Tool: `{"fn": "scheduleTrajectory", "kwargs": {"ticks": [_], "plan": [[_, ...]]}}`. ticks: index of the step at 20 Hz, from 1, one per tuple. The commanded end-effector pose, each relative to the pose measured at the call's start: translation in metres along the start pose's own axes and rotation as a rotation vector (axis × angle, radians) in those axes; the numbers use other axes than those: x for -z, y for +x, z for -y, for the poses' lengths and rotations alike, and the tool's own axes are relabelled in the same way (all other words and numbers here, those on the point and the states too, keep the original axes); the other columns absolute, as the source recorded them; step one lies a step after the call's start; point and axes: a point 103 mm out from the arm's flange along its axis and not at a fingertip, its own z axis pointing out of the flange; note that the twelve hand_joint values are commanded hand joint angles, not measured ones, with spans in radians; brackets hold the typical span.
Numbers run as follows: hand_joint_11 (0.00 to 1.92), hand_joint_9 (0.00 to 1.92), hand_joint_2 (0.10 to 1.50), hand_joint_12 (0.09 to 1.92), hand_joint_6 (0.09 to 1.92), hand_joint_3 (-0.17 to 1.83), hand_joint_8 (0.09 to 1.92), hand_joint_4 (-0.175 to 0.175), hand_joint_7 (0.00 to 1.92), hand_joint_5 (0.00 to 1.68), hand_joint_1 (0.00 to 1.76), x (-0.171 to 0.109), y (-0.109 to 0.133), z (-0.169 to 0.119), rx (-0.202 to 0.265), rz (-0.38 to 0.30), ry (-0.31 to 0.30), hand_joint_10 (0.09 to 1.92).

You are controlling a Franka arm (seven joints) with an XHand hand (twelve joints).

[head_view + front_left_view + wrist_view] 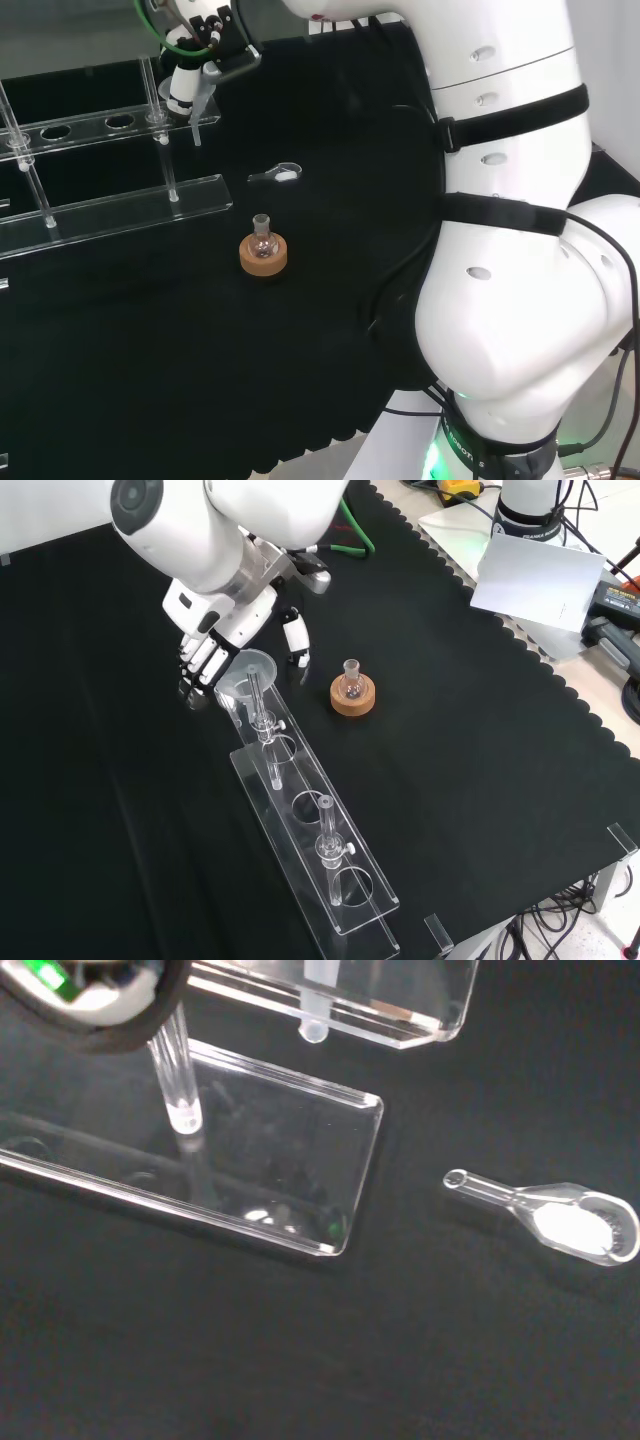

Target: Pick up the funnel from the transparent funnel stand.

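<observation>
Hand [215,645]: upper left of the front view, fingers open beside the funnel [250,670].
Stand [310,850]: below it.
Advice: lift straight, keeping the stem clear.

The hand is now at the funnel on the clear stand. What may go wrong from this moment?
1. The hand is at the rim of the funnel, whose stem passes down through a hole in the stand. A tilted lift may catch the stem and drag the stand.
2. A small flask on a cork ring and a small scoop lie close by on the cloth; a wide swing may knock them.
3. The funnel is clear and thin, so it may slip from the fingers.
</observation>
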Motion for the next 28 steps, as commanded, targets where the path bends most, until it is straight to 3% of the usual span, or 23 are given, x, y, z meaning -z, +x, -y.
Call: {"fn": "scheduleTrajectory", "kwargs": {"ticks": [1,6,8,10,14,20,28], "plan": [[0.29,0.19,0.54,1.53,0.09,0.52,0.64,0.041,0.02,0.20,0.79,-0.002,0.002,-0.002,-0.034,0.078,-0.018,0.83],[0.31,0.31,0.57,1.52,0.09,0.53,0.71,0.031,0.10,0.31,0.79,-0.002,0.003,-0.002,-0.062,0.124,-0.054,0.76],[0.33,0.40,0.59,1.50,0.09,0.53,0.71,0.023,0.18,0.37,0.79,0.000,0.002,0.002,-0.113,0.135,-0.123,0.72],[0.41,0.57,0.66,1.45,0.09,0.54,0.69,0.002,0.37,0.51,0.75,0.004,0.001,0.006,-0.158,0.151,-0.206,0.64],[0.61,0.90,0.79,1.31,0.32,0.51,0.64,-0.009,0.69,0.73,0.73,0.025,-0.001,0.021,-0.186,0.207,-0.299,0.47],[0.73,1.06,0.82,1.20,0.62,0.53,0.62,0.002,0.82,0.77,0.75,0.064,0.004,0.053,-0.202,0.257,-0.304,0.40],[0.77,1.11,0.81,1.15,0.68,0.54,0.62,0.003,0.85,0.79,0.77,0.079,0.000,0.102,-0.235,0.275,-0.286,0.37]]}}
